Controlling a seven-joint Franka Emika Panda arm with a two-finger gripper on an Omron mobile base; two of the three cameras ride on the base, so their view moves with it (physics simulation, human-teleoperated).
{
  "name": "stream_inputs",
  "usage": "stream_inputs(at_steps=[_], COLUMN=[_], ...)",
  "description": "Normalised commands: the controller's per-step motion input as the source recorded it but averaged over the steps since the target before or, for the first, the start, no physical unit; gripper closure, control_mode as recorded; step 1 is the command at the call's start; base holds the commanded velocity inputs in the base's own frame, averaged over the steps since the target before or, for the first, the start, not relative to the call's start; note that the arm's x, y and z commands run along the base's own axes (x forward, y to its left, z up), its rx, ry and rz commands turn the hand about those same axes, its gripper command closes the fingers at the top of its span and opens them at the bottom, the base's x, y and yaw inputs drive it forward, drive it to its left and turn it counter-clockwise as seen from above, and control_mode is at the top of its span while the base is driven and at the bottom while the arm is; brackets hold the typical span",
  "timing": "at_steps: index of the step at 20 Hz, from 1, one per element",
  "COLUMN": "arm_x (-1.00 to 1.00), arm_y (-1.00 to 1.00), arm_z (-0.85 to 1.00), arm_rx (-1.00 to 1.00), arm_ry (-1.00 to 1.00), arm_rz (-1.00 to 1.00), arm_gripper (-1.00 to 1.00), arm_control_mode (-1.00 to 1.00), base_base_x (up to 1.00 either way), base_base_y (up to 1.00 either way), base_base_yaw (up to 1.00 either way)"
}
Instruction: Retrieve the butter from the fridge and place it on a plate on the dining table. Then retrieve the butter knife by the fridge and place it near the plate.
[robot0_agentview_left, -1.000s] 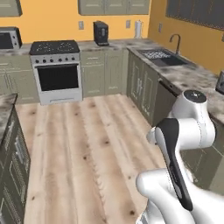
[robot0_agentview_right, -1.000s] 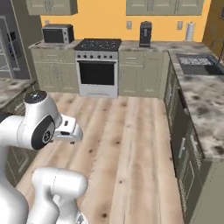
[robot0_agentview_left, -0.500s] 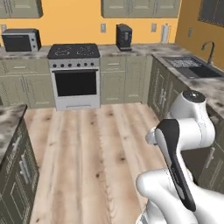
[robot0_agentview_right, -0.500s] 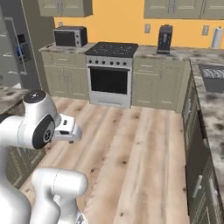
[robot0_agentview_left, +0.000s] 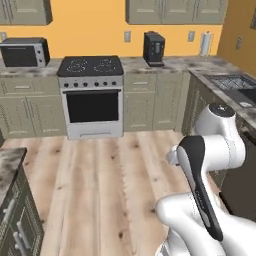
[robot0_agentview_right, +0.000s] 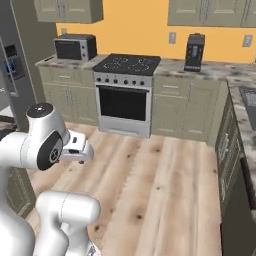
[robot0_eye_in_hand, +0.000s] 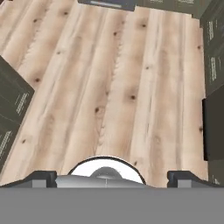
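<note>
At far left of the right base view, stands tall against the wall: fridge (robot0_agentview_right: 20, 55), dark grey, black dispenser panel facing the room, doors looking shut as far as the visible strip tells. Spreads across the middle of both base views: bare wooden floor (robot0_agentview_left: 100, 190), nothing lying on it. Sits centred on the back wall: stove (robot0_agentview_left: 92, 97), steel front, black cooktop, sage cabinets either side. Rests on the counter between stove and fridge: microwave (robot0_agentview_right: 75, 47), black and boxy, not to be mixed up with the fridge. Stands right of the stove: coffee machine (robot0_agentview_left: 154, 48), with a paper towel roll (robot0_agentview_left: 204, 43) further along. Pokes in at lower left of the left base view: corner of a marble top (robot0_agentview_left: 7, 165), a cabinet, not a dining table. Hangs folded close to the arm, pointing down at the floor: gripper (robot0_eye_in_hand: 111, 177), finger tips spread wide, nothing between them, released. Reads as the very first step, approach to the fridge; nothing of the task done yet. Butter judged to be behind the fridge doors, unconfirmed. Calls next for driving the base leftward to face the fridge, then reaching for a bar handle and pulling the door open before any grasp.
</note>
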Motion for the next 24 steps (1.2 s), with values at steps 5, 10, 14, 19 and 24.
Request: stream_inputs(at_steps=[5, 10, 14, 19, 24], arm_x=[0.00, 0.00, 0.00, 0.00, 0.00], arm_y=[0.00, 0.00, 0.00, 0.00, 0.00], arm_z=[0.00, 0.00, 0.00, 0.00, 0.00], arm_rx=[0.00, 0.00, 0.00, 0.00, 0.00], arm_ry=[0.00, 0.00, 0.00, 0.00, 0.00], arm_rz=[0.00, 0.00, 0.00, 0.00, 0.00], arm_gripper=[-1.00, -1.00, -1.00, -1.00, -1.00], arm_control_mode=[1.00, 1.00, 1.00, 1.00, 1.00], base_base_x=[1.00, 1.00, 1.00, 1.00, 1.00], base_base_y=[0.03, -0.05, -0.61, -0.74, -0.27], base_base_yaw=[0.49, 0.66, 0.49, 0.37, 0.57])
